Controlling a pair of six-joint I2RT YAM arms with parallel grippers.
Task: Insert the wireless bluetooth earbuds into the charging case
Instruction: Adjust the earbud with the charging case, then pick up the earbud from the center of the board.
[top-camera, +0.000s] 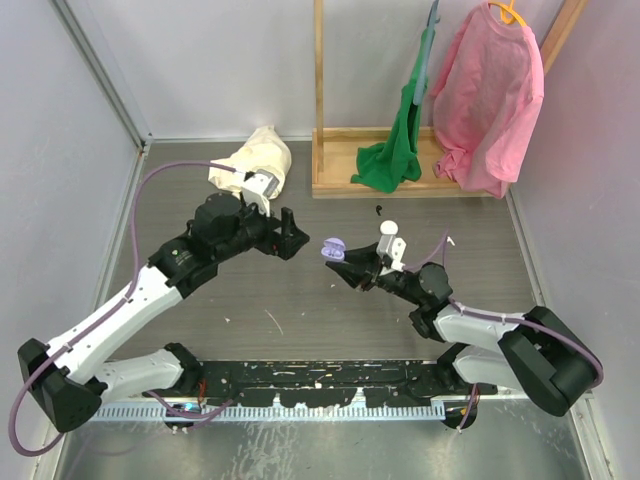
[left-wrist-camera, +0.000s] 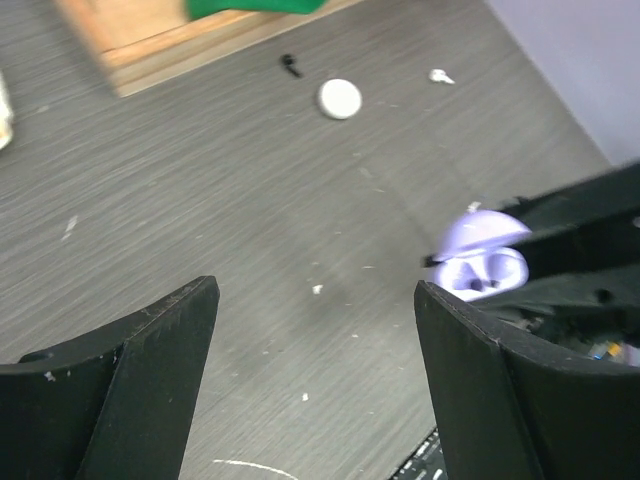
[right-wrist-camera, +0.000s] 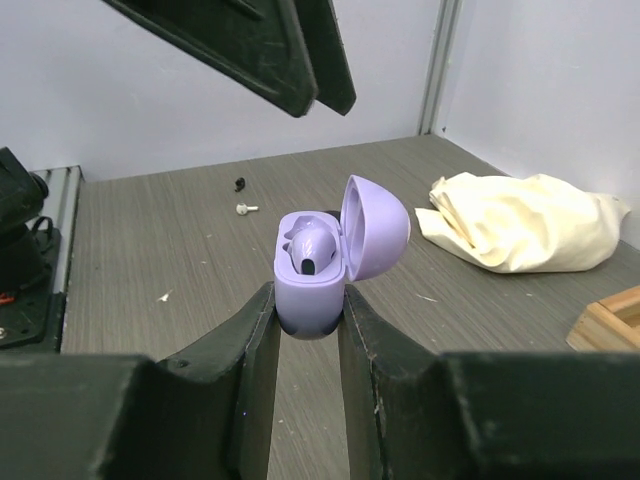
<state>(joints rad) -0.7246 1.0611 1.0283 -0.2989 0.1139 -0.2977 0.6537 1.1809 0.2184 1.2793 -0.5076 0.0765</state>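
Pincer count in the top view is two: the right pincer (top-camera: 338, 260) is clamped on the one lilac plastic charging case (top-camera: 332, 245), lid up, over the grey wood-grain counter (top-camera: 300, 310); the left pincer (top-camera: 291, 234) faces it, just apart, holding nothing. Behind lie one round white disc (top-camera: 388, 228), one tiny black bit (top-camera: 379, 210) and one crumpled cream cloth (top-camera: 255, 160). Left wrist view: its fingers (left-wrist-camera: 150, 380) spread wide — the case just past one fingertip, a small white bit (left-wrist-camera: 440, 76) near the disc. Right wrist view: both fingers pinch the case's base — one lilac earbud (right-wrist-camera: 312, 250) sits inside.
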